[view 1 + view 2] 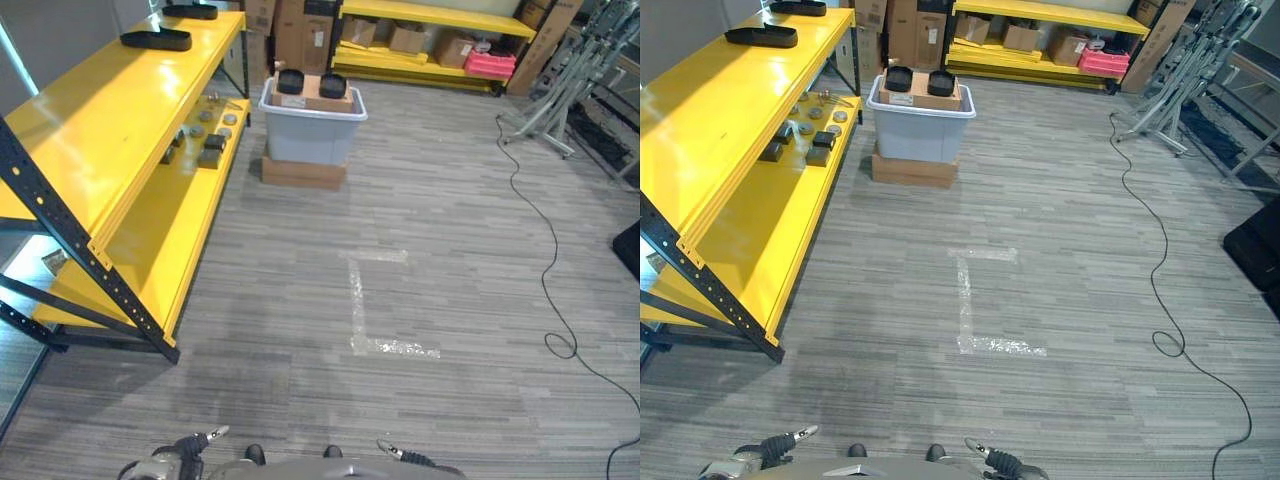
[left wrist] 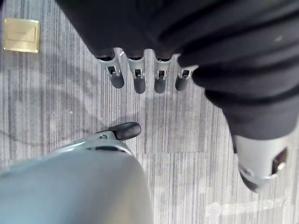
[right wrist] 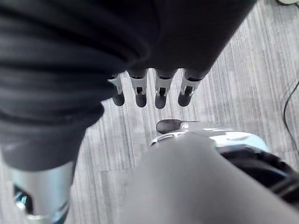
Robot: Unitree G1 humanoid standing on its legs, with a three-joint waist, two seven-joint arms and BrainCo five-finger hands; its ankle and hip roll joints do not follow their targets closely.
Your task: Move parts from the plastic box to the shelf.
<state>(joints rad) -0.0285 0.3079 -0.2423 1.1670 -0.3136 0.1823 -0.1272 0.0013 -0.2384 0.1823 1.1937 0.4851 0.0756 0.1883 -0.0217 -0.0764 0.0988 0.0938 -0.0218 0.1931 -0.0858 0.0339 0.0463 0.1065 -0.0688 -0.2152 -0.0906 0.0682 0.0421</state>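
Two black parts (image 1: 311, 84) sit on cardboard in the grey plastic box (image 1: 310, 135), far ahead on the floor, just right of the yellow shelf (image 1: 110, 130) whose lower level carries small metal parts (image 1: 205, 140). Our left hand (image 2: 140, 74) and right hand (image 3: 149, 91) hang with fingers released, holding nothing.

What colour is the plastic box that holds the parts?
The plastic box is light grey, clearest in the left eye view.
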